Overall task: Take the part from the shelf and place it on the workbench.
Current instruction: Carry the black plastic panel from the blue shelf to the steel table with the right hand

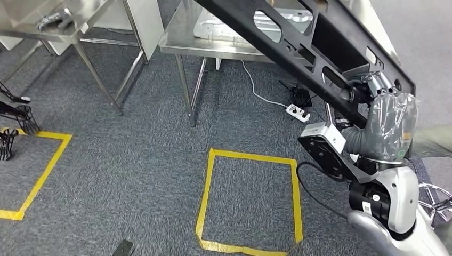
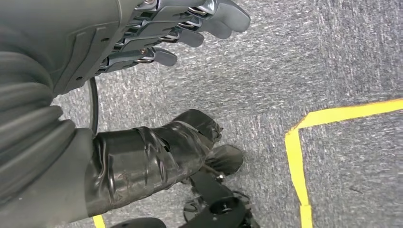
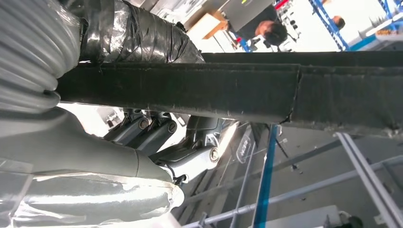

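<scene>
Long black frame part (image 1: 298, 48) is gripped near its lower end by the right hand (image 1: 386, 120), fingers wrapped around the beam; part is carried slanted, its far end raised over the steel workbench (image 1: 213, 49). In the right wrist view the beam (image 3: 228, 90) is seen clamped between thumb and fingers (image 3: 157, 130). Left hand (image 2: 157, 33) hangs over the carpet, released, fingers loosely extended, nothing held. Step judged: carry to bench. Grip should be kept firm since the load is far off-centre; far end to be lowered onto the bench first, clear of the grey part (image 1: 256, 21) already lying there
</scene>
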`<state>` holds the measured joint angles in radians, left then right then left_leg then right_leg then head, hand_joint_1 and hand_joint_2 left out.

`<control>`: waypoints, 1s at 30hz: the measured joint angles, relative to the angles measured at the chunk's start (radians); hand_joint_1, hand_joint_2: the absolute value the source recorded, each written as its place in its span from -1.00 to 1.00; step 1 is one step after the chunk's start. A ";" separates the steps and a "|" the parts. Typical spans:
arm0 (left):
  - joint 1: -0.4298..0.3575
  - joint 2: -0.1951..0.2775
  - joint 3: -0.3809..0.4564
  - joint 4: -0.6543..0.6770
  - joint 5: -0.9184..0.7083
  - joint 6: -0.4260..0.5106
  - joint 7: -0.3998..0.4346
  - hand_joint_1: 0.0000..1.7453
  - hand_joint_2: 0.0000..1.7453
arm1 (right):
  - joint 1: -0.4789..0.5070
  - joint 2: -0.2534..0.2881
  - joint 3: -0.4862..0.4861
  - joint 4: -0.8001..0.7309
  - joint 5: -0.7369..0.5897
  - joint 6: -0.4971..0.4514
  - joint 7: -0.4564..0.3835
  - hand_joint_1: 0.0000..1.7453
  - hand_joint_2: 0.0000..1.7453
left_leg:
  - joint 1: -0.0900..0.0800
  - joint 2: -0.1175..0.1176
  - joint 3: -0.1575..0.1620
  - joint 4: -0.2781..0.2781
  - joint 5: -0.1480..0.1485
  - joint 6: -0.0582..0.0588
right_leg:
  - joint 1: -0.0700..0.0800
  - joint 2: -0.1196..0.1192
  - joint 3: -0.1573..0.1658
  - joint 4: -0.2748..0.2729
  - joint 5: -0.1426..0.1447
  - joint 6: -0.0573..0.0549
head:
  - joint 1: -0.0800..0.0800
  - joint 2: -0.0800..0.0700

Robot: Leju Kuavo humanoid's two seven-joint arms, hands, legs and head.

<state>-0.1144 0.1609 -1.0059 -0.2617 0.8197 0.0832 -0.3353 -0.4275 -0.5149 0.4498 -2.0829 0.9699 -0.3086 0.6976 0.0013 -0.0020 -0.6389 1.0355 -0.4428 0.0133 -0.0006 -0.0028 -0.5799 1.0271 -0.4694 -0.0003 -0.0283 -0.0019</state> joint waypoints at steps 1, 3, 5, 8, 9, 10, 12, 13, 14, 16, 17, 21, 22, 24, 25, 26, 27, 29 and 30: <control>0.000 0.000 0.000 0.000 0.000 0.000 0.000 -1.00 1.00 | 0.000 0.000 0.000 0.000 -0.001 0.000 0.000 1.00 1.00 | -0.002 -0.001 0.002 -0.003 -0.001 0.004 | 0.001 0.000 0.000 -0.001 -0.001 0.005 | 0.000 0.000; 0.000 0.000 0.000 0.000 0.000 0.001 -0.001 -1.00 1.00 | 0.001 -0.002 -0.001 0.000 0.001 -0.001 0.000 1.00 1.00 | 0.000 -0.003 0.007 -0.010 0.002 0.014 | -0.001 0.000 0.000 0.004 -0.008 0.015 | 0.001 0.000; 0.000 0.000 0.000 0.000 -0.001 0.003 -0.002 -1.00 1.00 | 0.001 -0.006 -0.003 0.000 0.003 -0.001 0.000 1.00 1.00 | 0.003 -0.003 0.015 -0.019 0.003 0.024 | -0.002 0.001 -0.025 0.062 -0.043 0.024 | 0.003 0.000; -0.002 0.000 0.000 0.000 -0.001 0.006 -0.002 -1.00 1.00 | 0.008 -0.009 -0.008 0.000 0.003 0.001 0.000 1.00 1.00 | 0.001 -0.004 0.019 -0.020 -0.001 0.032 | -0.004 0.001 -0.118 0.238 -0.114 0.029 | 0.004 0.000; -0.002 0.000 0.000 0.000 -0.001 0.007 -0.002 -1.00 1.00 | 0.012 -0.009 -0.010 0.000 0.002 0.002 0.000 1.00 1.00 | 0.000 -0.005 0.020 -0.019 -0.003 0.033 | -0.005 0.001 -0.136 0.265 -0.113 0.030 | 0.004 0.000; -0.001 0.000 0.000 0.000 -0.001 0.007 -0.002 -1.00 1.00 | 0.015 -0.010 -0.013 0.000 0.002 0.003 0.000 1.00 1.00 | 0.000 -0.005 0.021 -0.018 -0.005 0.033 | -0.007 0.001 -0.137 0.256 -0.095 0.029 | 0.004 0.000; -0.001 0.000 0.000 0.000 -0.001 0.007 -0.002 -1.00 1.00 | 0.018 -0.011 -0.018 0.001 0.000 0.004 0.000 1.00 1.00 | 0.000 -0.008 0.025 -0.015 -0.011 0.029 | -0.009 0.002 -0.092 0.150 -0.027 0.027 | 0.004 0.000; -0.001 -0.001 0.000 0.000 -0.001 0.007 -0.002 -1.00 1.00 | 0.018 -0.013 -0.021 0.001 0.000 0.004 0.000 1.00 1.00 | -0.002 -0.009 0.026 -0.011 -0.014 0.026 | -0.007 0.002 -0.063 0.087 -0.004 0.025 | 0.004 0.000; -0.001 -0.001 0.000 0.000 -0.001 0.007 -0.002 -1.00 1.00 | 0.018 -0.014 -0.023 0.001 -0.002 0.005 0.000 1.00 1.00 | -0.003 -0.009 0.026 -0.009 -0.017 0.022 | -0.006 0.002 -0.041 0.040 0.011 0.022 | 0.004 0.000; -0.001 -0.002 0.000 0.000 -0.001 0.006 -0.001 -1.00 1.00 | 0.022 -0.017 -0.028 0.001 -0.004 0.007 0.000 1.00 1.00 | -0.004 -0.010 0.025 -0.008 -0.019 0.014 | 0.000 0.002 -0.025 0.007 0.009 0.015 | 0.003 0.000; -0.001 -0.002 0.000 0.000 -0.001 0.006 -0.001 -1.00 1.00 | 0.025 -0.018 -0.030 0.001 -0.005 0.009 0.000 1.00 1.00 | -0.003 -0.010 0.026 -0.009 -0.020 0.009 | -0.001 0.003 -0.023 0.005 0.010 0.010 | 0.003 0.000; -0.001 -0.004 0.000 0.000 -0.001 0.004 0.000 -1.00 1.00 | 0.029 -0.018 -0.033 0.001 -0.006 0.016 0.000 1.00 1.00 | 0.000 -0.005 -0.023 0.101 -0.075 -0.009 | -0.007 0.000 -0.003 -0.007 0.007 -0.011 | 0.001 0.000; -0.001 -0.005 0.000 0.000 -0.001 0.004 0.000 -1.00 1.00 | 0.030 -0.018 -0.033 0.001 -0.006 0.018 0.000 1.00 1.00 | 0.001 -0.005 -0.058 0.166 -0.100 -0.011 | -0.006 -0.001 0.001 -0.007 0.004 -0.015 | 0.001 0.000; 0.002 -0.005 0.000 0.000 -0.002 0.004 0.000 -1.00 1.00 | 0.036 -0.018 -0.034 0.001 -0.006 0.022 0.000 1.00 1.00 | 0.001 -0.005 -0.117 0.262 -0.120 -0.013 | -0.005 -0.001 0.009 -0.005 -0.004 -0.018 | 0.001 0.000; 0.003 -0.006 0.000 0.000 -0.002 0.004 0.000 -1.00 1.00 | 0.039 -0.018 -0.034 0.001 -0.007 0.024 0.000 1.00 1.00 | 0.001 -0.005 -0.125 0.261 -0.103 -0.013 | -0.004 -0.001 0.015 -0.004 -0.010 -0.018 | 0.001 0.000; 0.004 -0.006 0.000 0.000 -0.002 0.004 0.000 -1.00 1.00 | 0.042 -0.018 -0.034 0.002 -0.008 0.028 0.000 1.00 1.00 | 0.001 -0.005 -0.113 0.221 -0.069 -0.010 | -0.004 0.000 0.021 -0.002 -0.016 -0.017 | 0.001 0.000; 0.004 -0.005 0.000 0.000 -0.002 0.004 0.000 -1.00 1.00 | 0.043 -0.018 -0.036 0.002 -0.010 0.032 0.000 1.00 1.00 | 0.001 -0.004 -0.086 0.156 -0.027 -0.007 | -0.004 0.001 0.028 -0.001 -0.023 -0.016 | 0.001 0.000; 0.002 -0.005 0.000 0.000 -0.002 0.004 0.001 -1.00 1.00 | 0.045 -0.018 -0.043 0.002 -0.018 0.040 0.000 1.00 1.00 | -0.004 -0.004 -0.033 0.042 0.018 0.000 | -0.001 0.001 0.037 0.002 -0.036 -0.008 | 0.001 0.000; 0.001 -0.005 0.000 0.000 -0.002 0.004 0.001 -1.00 1.00 | 0.046 -0.018 -0.047 0.002 -0.021 0.043 0.000 1.00 1.00 | -0.006 -0.004 -0.020 0.014 0.020 0.002 | 0.000 0.001 0.039 0.002 -0.040 -0.004 | 0.002 0.000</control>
<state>-0.1132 0.1555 -1.0060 -0.2617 0.8179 0.0869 -0.3339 -0.3812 -0.5329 0.4028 -2.0807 0.9489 -0.2659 0.6977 -0.0044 -0.0060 -0.6584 1.0492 -0.4223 0.0156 -0.0010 -0.0019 -0.5409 1.0291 -0.5094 -0.0041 -0.0264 -0.0019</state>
